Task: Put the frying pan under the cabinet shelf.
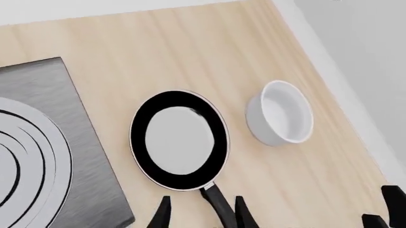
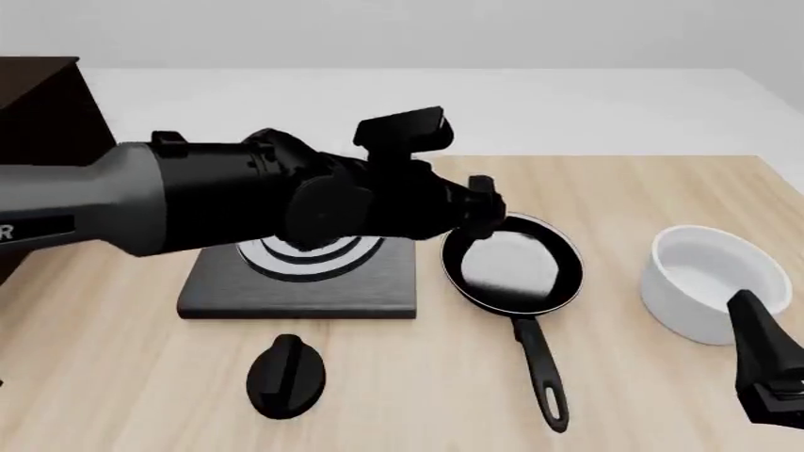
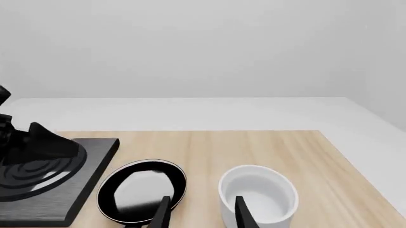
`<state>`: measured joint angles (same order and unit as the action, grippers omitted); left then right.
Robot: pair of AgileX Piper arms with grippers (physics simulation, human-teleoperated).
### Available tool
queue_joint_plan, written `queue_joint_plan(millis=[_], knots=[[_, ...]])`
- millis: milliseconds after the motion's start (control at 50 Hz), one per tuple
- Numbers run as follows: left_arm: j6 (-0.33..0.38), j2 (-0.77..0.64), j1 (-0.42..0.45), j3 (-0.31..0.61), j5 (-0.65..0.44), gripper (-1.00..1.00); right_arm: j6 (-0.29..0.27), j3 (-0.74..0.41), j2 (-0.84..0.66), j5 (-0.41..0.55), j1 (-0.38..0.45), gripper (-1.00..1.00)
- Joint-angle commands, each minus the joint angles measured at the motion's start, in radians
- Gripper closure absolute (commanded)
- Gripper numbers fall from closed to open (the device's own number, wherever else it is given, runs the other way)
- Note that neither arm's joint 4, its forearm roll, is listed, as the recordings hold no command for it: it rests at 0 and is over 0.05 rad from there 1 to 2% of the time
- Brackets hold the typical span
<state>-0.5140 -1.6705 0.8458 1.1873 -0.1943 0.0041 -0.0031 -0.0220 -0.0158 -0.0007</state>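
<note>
Frying pan (image 2: 513,268) lies flat on the light wood worktop (image 2: 113,377), handle toward the near edge. Left to right in the front view: dark cabinet shelf (image 2: 44,113) at the far-left edge; square stove plate (image 2: 301,292) just left of the pan rim; oval knob (image 2: 286,375) on bare wood nearer the camera; pan; white bowl (image 2: 703,282), apart from the pan with a strip of bare wood between.

Left tool (image 1: 201,213) hovers open, 2 fingers either side of the pan handle, not touching. Right tool (image 3: 201,213) open, low at the near-right edge, gripping nothing.
</note>
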Motion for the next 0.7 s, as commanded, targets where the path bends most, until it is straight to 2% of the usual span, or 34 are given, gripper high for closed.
queue_joint_plan(millis=[20, 220, 280, 300, 320, 520, 600, 700], knots=[[-0.077, -0.056, 0.041, 0.0, 0.041, -1.0, 0.0, 0.0, -0.002, -0.002, 0.0, -1.0], [-0.115, -0.09, 0.064, -0.009, 0.075, -1.0, 0.0, 0.0, 0.001, 0.001, 0.0, -1.0], [-0.138, -0.103, 0.075, -0.012, 0.093, -1.0, 0.0, 0.0, 0.001, 0.001, 0.0, -1.0], [-0.165, -0.102, 0.076, -0.021, 0.111, -1.0, 0.001, 0.0, 0.002, 0.003, 0.0, -1.0], [-0.15, -0.107, 0.074, -0.009, 0.103, -1.0, 0.001, -0.001, 0.004, 0.005, 0.0, -1.0], [-0.212, -0.163, 0.105, -0.037, 0.175, -1.0, 0.0, 0.001, -0.001, -0.001, 0.0, -1.0], [-0.205, -0.19, 0.1, -0.016, 0.175, -1.0, 0.0, 0.001, -0.004, -0.006, 0.0, -1.0], [-0.229, -0.21, 0.105, -0.013, 0.189, -1.0, 0.0, 0.0, -0.003, -0.003, 0.0, -1.0]])
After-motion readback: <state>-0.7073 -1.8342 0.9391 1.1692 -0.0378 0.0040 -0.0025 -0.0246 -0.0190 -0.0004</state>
